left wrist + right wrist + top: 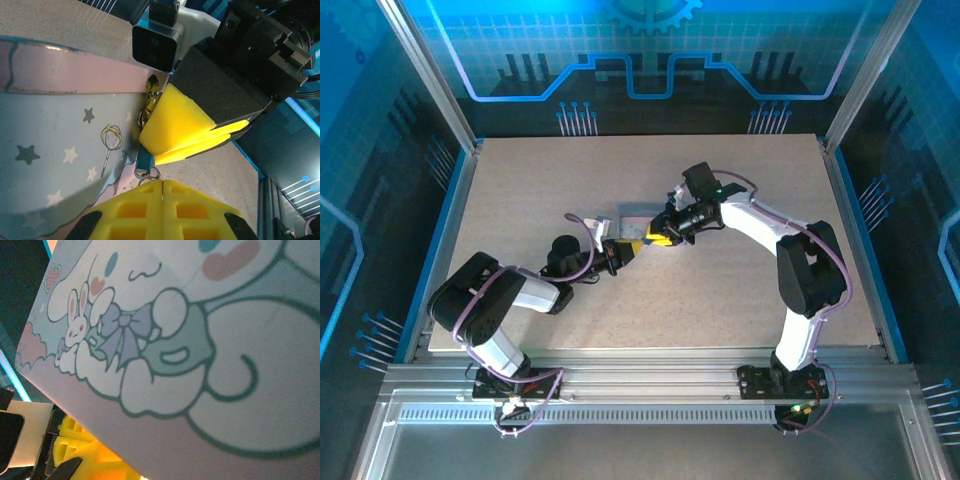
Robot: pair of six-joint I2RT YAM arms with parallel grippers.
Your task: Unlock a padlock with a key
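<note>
At mid worktop (520,190), the tin (55,150) crowded your left fingers (130,212) and right fingers (175,120); both pairs were clenched.

Tin (60,130): we record thin metal, smooth and printed, with a soft gloss that catches highlights along its edge.
Table (570,190): speckled beige top, matt, finely grained.
Left gripper (162,185) and right gripper (159,156): yellow tips of matt moulded plastic, the left ones waffle-recessed. We note a matt black plastic housing on the right.
Ring (148,175): bare wire, bright and shiny.
Frame rails (640,380): pale brushed metal.
Arm shells (760,222): smooth white plastic, slightly glossy.
</note>
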